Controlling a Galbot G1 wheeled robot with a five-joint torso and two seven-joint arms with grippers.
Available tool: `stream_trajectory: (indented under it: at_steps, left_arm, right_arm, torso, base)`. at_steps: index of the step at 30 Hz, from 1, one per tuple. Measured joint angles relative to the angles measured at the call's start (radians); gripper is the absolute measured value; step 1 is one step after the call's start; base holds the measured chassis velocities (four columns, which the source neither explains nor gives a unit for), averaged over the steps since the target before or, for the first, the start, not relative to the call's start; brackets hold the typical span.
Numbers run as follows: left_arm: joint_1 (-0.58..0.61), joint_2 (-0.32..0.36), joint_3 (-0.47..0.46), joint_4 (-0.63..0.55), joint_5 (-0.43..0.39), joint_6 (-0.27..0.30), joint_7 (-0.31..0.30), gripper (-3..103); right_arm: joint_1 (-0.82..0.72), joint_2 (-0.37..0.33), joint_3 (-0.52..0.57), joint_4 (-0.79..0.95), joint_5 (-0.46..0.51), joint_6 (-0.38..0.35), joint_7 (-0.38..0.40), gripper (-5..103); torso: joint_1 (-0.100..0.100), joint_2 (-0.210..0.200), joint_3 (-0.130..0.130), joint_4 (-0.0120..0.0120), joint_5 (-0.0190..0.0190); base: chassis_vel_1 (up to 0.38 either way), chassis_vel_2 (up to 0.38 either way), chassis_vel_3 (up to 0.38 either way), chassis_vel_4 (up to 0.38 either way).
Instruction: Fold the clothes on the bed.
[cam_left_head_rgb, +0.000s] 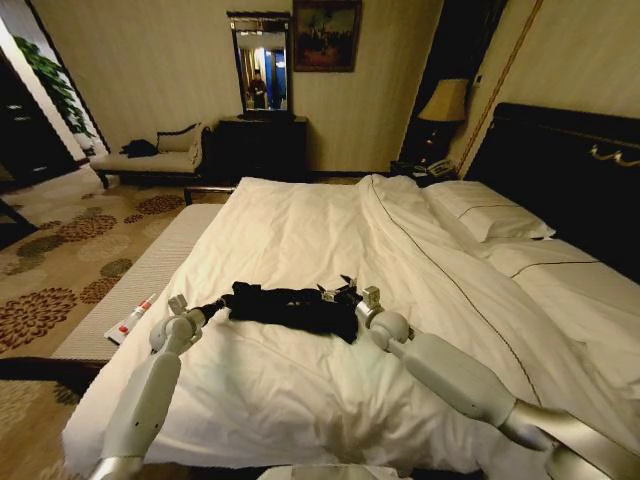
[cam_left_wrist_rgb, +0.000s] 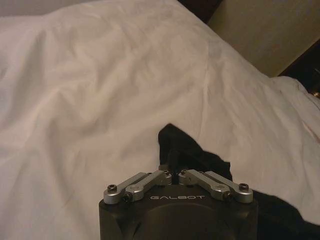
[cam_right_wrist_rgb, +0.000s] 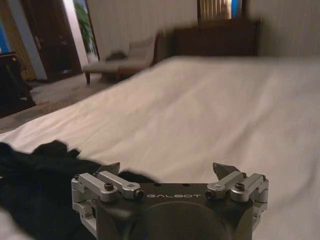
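Note:
The clothes (cam_left_head_rgb: 292, 306) are a black bundle, bunched into a narrow strip on the white duvet of the bed (cam_left_head_rgb: 300, 230). My left gripper (cam_left_head_rgb: 213, 306) is at the strip's left end. In the left wrist view this left gripper (cam_left_wrist_rgb: 174, 162) is shut, with a fold of the black clothes (cam_left_wrist_rgb: 210, 162) pinched between its fingers. My right gripper (cam_left_head_rgb: 347, 290) is at the strip's right end. In the right wrist view the right gripper (cam_right_wrist_rgb: 167, 170) is open, its fingers spread wide just above the duvet, beside the clothes (cam_right_wrist_rgb: 40, 170) and with nothing between them.
White pillows (cam_left_head_rgb: 490, 215) lie against the dark headboard (cam_left_head_rgb: 570, 160) on the right. A grey bench (cam_left_head_rgb: 150, 275) along the bed's left edge carries a red-and-white tube (cam_left_head_rgb: 131, 320). A chaise longue (cam_left_head_rgb: 160, 155), a dark dresser (cam_left_head_rgb: 262, 148) and a lamp (cam_left_head_rgb: 445, 102) stand by the far wall.

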Motion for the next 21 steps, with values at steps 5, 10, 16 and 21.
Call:
stream_trajectory:
  at_steps: [5, 10, 16, 21]
  left_arm:
    - [-0.006, 0.01, -0.01, 0.0, -0.002, 0.0, 0.005, 1]
    - [0.011, 0.029, -0.051, -0.016, -0.002, -0.001, 0.015, 1]
    - [0.073, 0.033, -0.09, -0.048, 0.008, -0.006, 0.03, 1]
    - [0.119, 0.024, -0.119, -0.071, 0.022, -0.016, 0.043, 1]
  right_arm:
    - [0.022, 0.005, 0.028, -0.003, 0.11, -0.085, -0.001, 100]
    - [0.064, 0.035, 0.009, -0.101, 0.026, -0.117, -0.037, 100]
    - [0.08, 0.067, 0.002, -0.143, 0.064, -0.15, 0.005, 100]
    - [0.108, 0.092, -0.002, -0.157, 0.151, -0.165, 0.04, 100]
  torso:
    - [0.0, 0.0, 0.0, 0.0005, -0.0002]
    - [0.0, 0.0, 0.0, 0.0002, 0.0001]
    - [0.0, 0.0, 0.0, 0.0004, -0.0001]
    - [0.0, 0.0, 0.0, 0.0003, 0.0]
  base:
    - [0.0, 0.0, 0.0, 0.0]
    - [0.0, 0.0, 0.0, 0.0]
    - [0.0, 0.0, 0.0, 0.0]
    - [0.0, 0.0, 0.0, 0.0]
